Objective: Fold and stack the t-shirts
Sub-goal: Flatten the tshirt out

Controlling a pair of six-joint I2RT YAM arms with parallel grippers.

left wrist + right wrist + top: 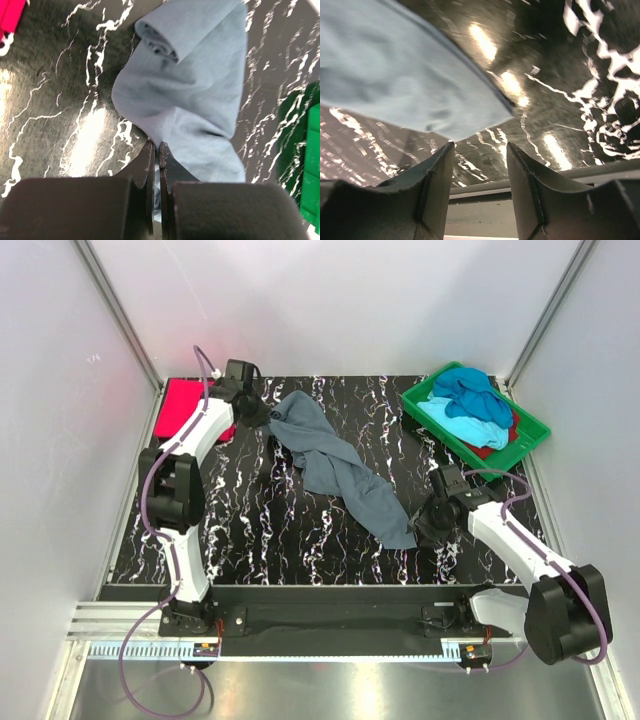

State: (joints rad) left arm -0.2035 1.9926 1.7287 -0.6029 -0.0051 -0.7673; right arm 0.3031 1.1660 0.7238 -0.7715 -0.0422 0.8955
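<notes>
The slate grey-blue t-shirt [335, 465] lies rumpled and twisted in a diagonal band across the black marbled table [250, 530], running from the far left towards the near right. At its far end your left gripper [155, 145] has its jaws pressed together on a pinch of the cloth. At the near end your right gripper [480, 147] stands spread with nothing between the fingers, and a hemmed corner of the shirt lies just ahead of them. A bright red-pink t-shirt [183, 405] sits folded flat in the far left corner. The dark blue t-shirt [470, 388], the turquoise t-shirt [470, 425] and the red t-shirt [490, 448] are heaped in the green tray [438, 423] at the far right. Expect the grey-blue cloth to be light and wholly limp. It will sag, drape and trail from any single pinch, and it will keep whatever twist it has until you pull it out between two holds. It looks thin enough to slip from a shallow bite, so take it at a hem or seam where the layers are doubled. The free corner by your right fingers looks like the natural second hold. One risk is catching only the top layer of a fold.
</notes>
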